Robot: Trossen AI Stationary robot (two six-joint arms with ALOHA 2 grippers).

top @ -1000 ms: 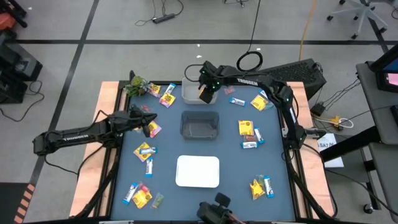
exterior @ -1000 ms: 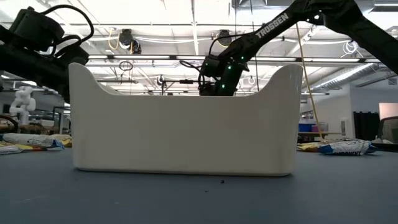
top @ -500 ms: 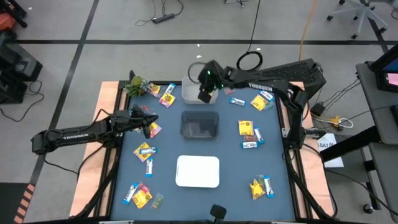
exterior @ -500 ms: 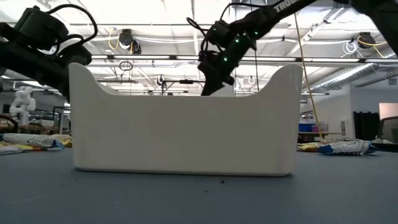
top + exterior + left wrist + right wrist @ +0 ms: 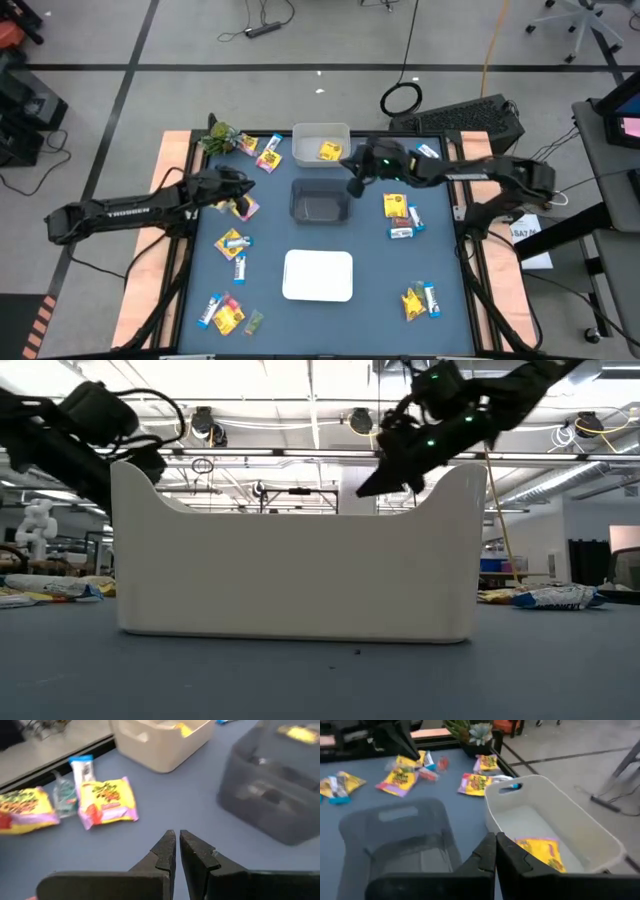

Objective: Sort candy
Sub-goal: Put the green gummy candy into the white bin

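— Yellow packet [image 5: 329,151] lies alone in the pale bin [image 5: 303,133], just beyond the right gripper [image 5: 353,186], whose fingers are pressed together on nothing.

— So which step is this?

— Between picks, I judge: one sweet is binned and that arm sits beside the dark bin [image 5: 320,201], free to go for another.

— And the left gripper [image 5: 237,200]?

— Nearly closed and empty too, with a yellow-and-pink packet [image 5: 107,800] and a blue-and-white bar [image 5: 82,767] on the blue table [image 5: 370,270] just ahead of its tips.

— Next move?

— Probably open the fingers, drop over one loose packet, grip it, then carry it to the matching bin.
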